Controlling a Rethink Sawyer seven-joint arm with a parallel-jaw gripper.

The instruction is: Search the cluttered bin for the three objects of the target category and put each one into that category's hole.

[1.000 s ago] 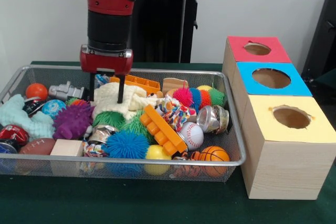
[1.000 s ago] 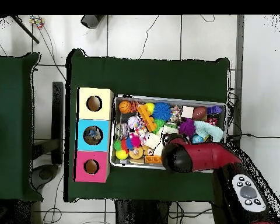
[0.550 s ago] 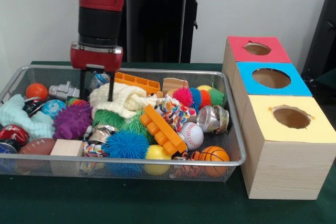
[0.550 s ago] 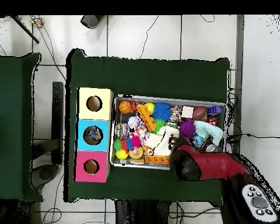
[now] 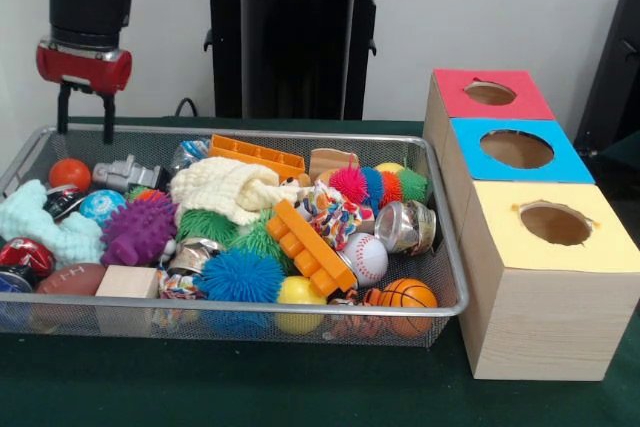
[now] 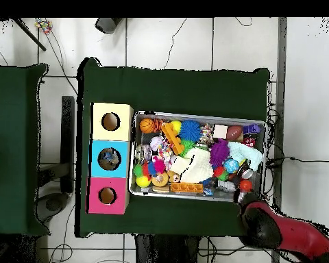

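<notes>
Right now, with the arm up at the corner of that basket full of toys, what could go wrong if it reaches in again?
The open gripper hangs above the wire bin's rim, so coming straight down it might catch the mesh. The toys are packed tight: the cream cloth drapes over its neighbours and could hide things or get dragged along. Round pieces like the baseball could roll away from a grasp.

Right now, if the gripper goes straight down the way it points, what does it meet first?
The gripper, open and empty, hangs over the wire bin's far corner. Going straight down, it would likely meet the bin's rim or the small orange ball just inside; depth is unclear.
</notes>
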